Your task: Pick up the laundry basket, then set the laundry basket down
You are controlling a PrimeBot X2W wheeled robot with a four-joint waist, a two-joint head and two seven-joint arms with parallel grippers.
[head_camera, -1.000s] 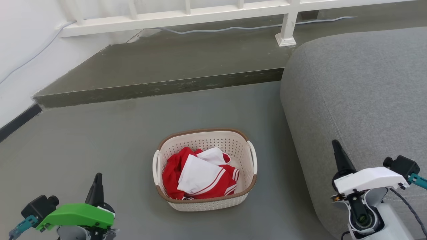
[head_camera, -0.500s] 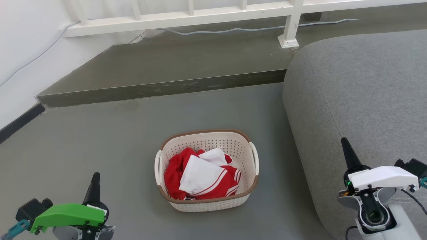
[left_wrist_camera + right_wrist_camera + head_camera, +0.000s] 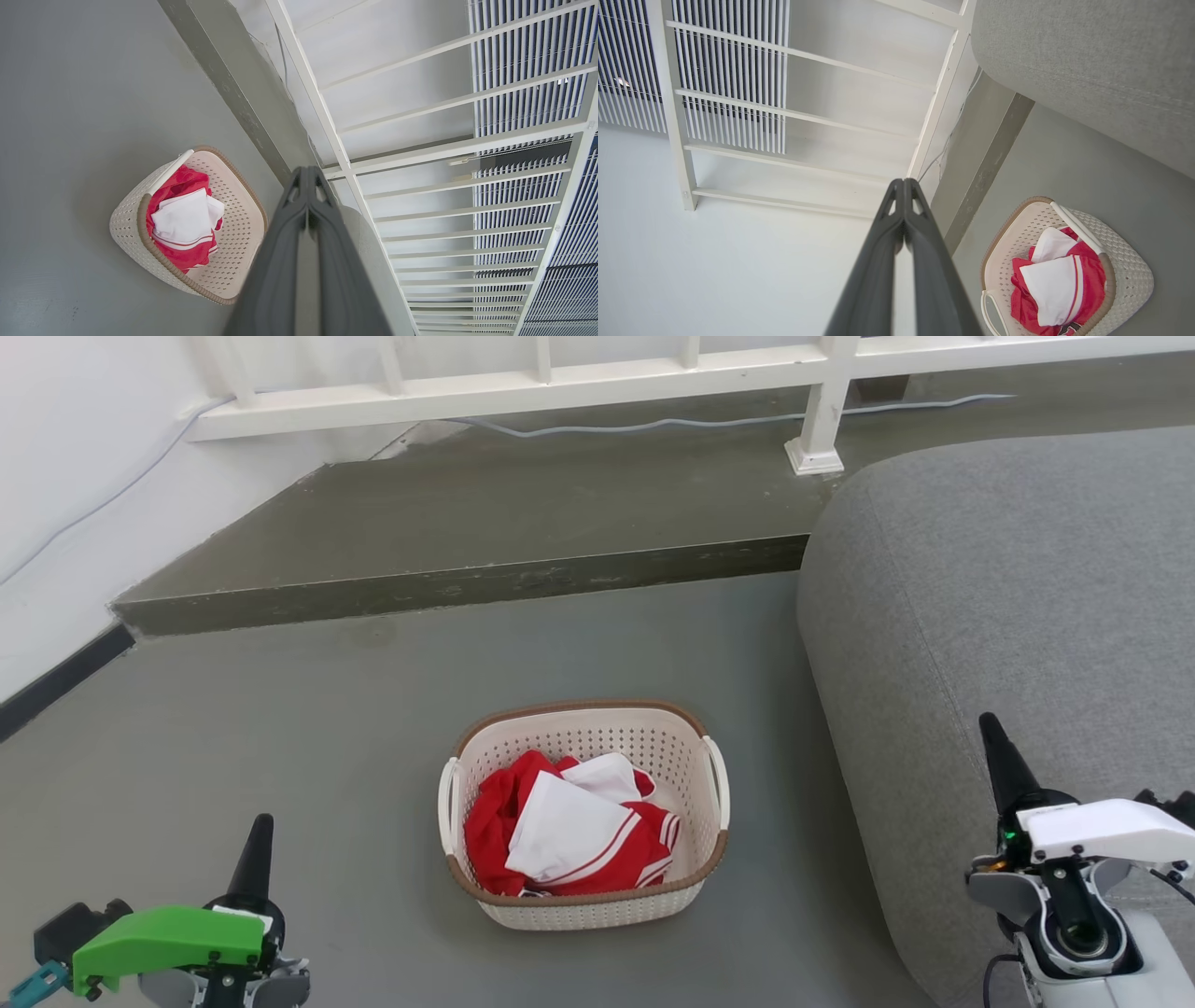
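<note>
Head view: the cream perforated plastic laundry basket [image 3: 597, 907], rounded-rectangular with a brown woven-look rim, stands upright on the grey floor [image 3: 280, 728], mouth facing up. It sits well short of the floor's far edge, where a dark raised step [image 3: 467, 583] begins. It is nearer the right edge, where a grey upholstered sofa [image 3: 1008, 616] bulges in, than the white wall on the left. Its long axis runs across the view from left to right, roughly along the line of the step and turned slightly, with the right end a little farther off. One white handle [image 3: 448, 803] sits on the left short end and the other [image 3: 719, 782] on the right. A crumpled red and white garment [image 3: 560, 835] lies inside, bunched toward the left and near walls.

The left gripper [image 3: 261, 826], under a green cover, is at the lower left corner, well apart from the basket, its tip pointing up the view. The right gripper [image 3: 991, 733], under a white cover, is at the lower right in front of the sofa, also well clear. A white railing [image 3: 523, 387] and a pale cable [image 3: 653, 425] run along the back of the step.

In the left wrist view the left gripper [image 3: 307, 170] has its two dark fingers pressed together with nothing between them; the basket [image 3: 126, 224] shows to their left. In the right wrist view the right gripper [image 3: 903, 182] is likewise closed and empty, with the basket [image 3: 1134, 280] at the lower right corner.
</note>
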